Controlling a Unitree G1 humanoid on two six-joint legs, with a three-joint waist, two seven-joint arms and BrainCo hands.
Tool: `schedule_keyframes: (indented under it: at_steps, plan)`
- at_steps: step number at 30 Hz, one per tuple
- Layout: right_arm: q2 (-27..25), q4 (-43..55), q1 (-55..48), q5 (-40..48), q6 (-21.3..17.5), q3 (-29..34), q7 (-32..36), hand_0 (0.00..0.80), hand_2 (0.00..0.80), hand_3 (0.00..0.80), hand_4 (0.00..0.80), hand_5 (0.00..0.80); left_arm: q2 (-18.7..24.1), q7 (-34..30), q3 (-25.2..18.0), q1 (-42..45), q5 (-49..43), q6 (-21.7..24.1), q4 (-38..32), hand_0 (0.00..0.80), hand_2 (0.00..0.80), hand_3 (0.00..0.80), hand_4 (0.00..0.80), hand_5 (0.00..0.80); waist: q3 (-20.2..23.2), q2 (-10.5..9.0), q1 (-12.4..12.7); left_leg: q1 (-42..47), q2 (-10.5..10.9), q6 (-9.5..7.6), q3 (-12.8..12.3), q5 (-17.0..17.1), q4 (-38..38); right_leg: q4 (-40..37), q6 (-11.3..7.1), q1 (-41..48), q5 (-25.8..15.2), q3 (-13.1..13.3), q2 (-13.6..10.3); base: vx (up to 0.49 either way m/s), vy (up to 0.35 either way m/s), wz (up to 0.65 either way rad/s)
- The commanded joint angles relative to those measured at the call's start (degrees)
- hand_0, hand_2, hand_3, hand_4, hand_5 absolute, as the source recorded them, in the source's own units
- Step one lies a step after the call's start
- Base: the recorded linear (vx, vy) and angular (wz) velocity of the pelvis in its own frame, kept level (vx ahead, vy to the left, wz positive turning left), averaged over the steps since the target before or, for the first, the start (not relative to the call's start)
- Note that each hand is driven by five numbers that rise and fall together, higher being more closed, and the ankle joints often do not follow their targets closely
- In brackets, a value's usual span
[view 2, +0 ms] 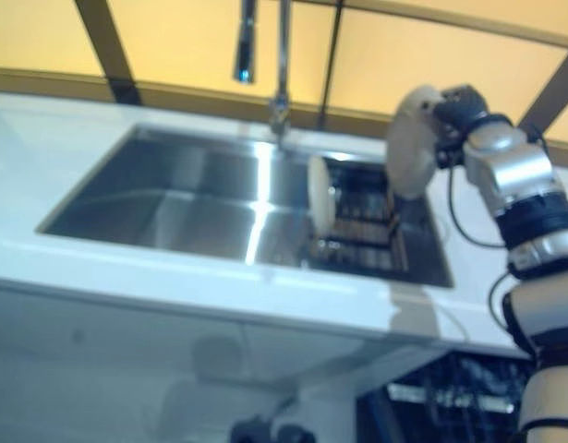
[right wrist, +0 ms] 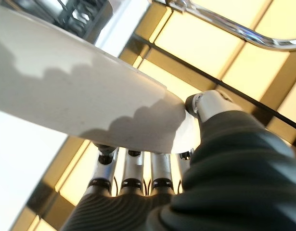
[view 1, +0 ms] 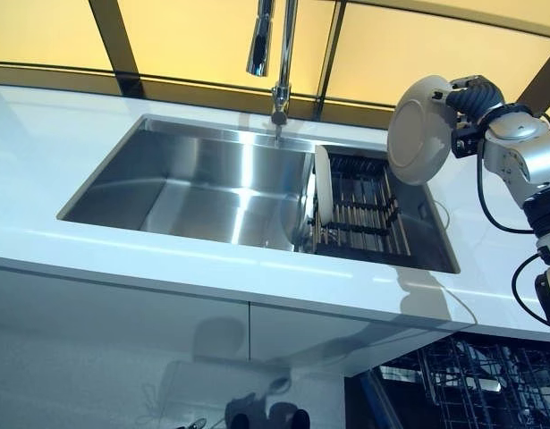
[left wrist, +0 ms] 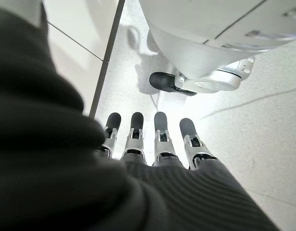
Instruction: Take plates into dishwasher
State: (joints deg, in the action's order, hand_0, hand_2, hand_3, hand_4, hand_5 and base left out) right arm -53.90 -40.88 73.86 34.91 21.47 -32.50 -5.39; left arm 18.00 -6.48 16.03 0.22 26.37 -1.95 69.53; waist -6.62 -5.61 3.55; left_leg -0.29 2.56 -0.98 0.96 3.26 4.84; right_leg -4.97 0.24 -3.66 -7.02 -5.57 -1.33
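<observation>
The right hand (view 1: pixel 467 100) grips a round white plate (view 1: pixel 419 130), fingers and thumb clamped on its rim, above the dark wire rack (view 1: pixel 359 210) in the steel sink (view 1: pixel 212 183). Another white plate (view 1: pixel 324 183) stands upright in that rack. The left hand (left wrist: pixel 152 139) hangs with relaxed, straight fingers, empty.

Right arm (view 1: pixel 525 156): silver-grey rounded shell segments, separated by black ribbed joint bands. Right hand (view 1: pixel 471 98): back and wrist under a dark ribbed cover. Silver fingers (right wrist: pixel 133 171) emerge in a row from the cover's edge, and a silver, dark-tipped thumb (right wrist: pixel 208 103) is set apart from them. Left hand (left wrist: pixel 160 139): same dark ribbed cover, and silver fingers with rounded black tips and small dark insets.
</observation>
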Motion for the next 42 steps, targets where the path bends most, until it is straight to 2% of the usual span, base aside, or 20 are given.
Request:
schedule_keyframes:
  at_steps: [1, 20, 42]
  plan:
    - [-5.75, -1.25, 3.61, -1.39, -3.80, -0.81, 0.26, 0.800, 0.800, 0.800, 0.800, 0.800, 0.74, -0.62, 1.63, -0.14, -2.88, 0.69, 3.22, 0.000, 0.000, 0.000, 0.000, 0.000, 2.88, -1.20, -0.69, 2.10, 0.56, -0.86, -2.28, -5.29, 0.16, -0.03, -2.09, 4.51, 4.94, 1.07, 1.27, 0.013, 0.028, -0.16]
    - [-15.34, -9.32, 7.29, -4.89, -0.96, -4.84, 10.80, 0.800, 0.800, 0.800, 0.800, 0.800, 1.59, -2.28, 2.92, -0.11, -4.82, -0.02, 3.33, 0.000, 0.000, 0.000, 0.000, 0.000, 5.40, -1.86, -4.01, 4.93, 0.24, -1.63, -5.74, -6.91, 0.16, -0.03, -2.69, 5.91, 3.97, 5.17, 2.04, 0.006, 0.015, -0.15]
    - [-25.25, -11.59, -6.52, -10.36, -0.20, 4.60, 19.83, 0.800, 0.800, 0.800, 0.800, 0.800, 2.27, -3.24, 1.15, 0.01, -7.73, -0.51, 2.98, 0.000, 0.000, 0.000, 0.000, 0.000, 4.75, -2.21, -7.73, 5.41, -0.64, -2.22, -9.62, -7.38, 0.16, -0.03, -3.26, 4.88, 3.03, 8.41, 3.03, 0.021, -0.003, -0.11]
